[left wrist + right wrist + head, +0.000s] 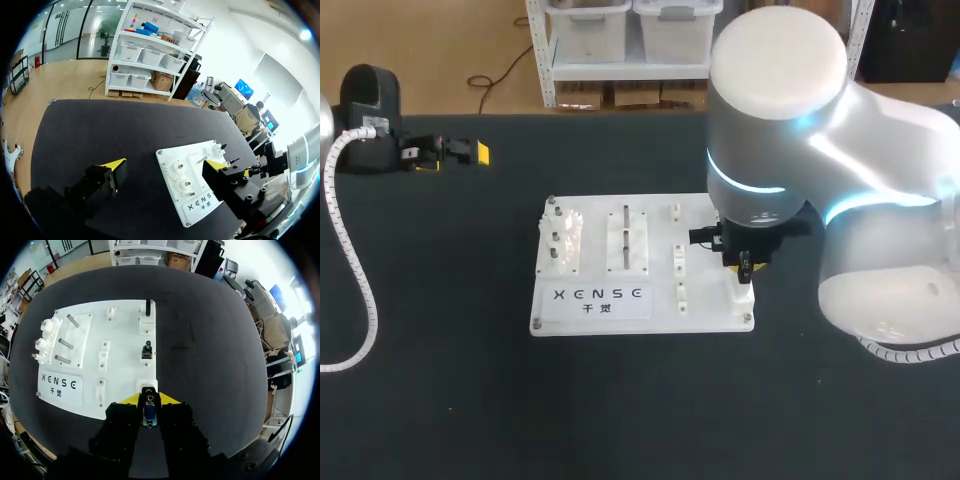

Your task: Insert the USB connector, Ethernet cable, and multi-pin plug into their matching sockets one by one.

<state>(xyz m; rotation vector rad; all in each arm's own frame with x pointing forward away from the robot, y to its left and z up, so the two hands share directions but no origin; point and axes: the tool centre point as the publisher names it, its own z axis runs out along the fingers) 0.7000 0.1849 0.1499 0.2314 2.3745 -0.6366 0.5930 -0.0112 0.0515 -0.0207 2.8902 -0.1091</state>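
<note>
I was in what looked like a robotics lab, shown by my left arm (370, 100) and right arm (790, 130) set at a black-topped table (620, 400) that held a white connector board (705, 318).

1. R gripper (745, 268) points down over the white board (640, 300), at its right-front corner.
2. Small socket blocks (678, 258) in a row just left of R gripper.
3. Peg posts (560, 238) further left, at board's far side from it.
4. L gripper (450, 153) well apart, off-board, above black table (620, 400).

One board (708, 316), one plug (149, 412), two hands (455, 156) (745, 270)
</note>
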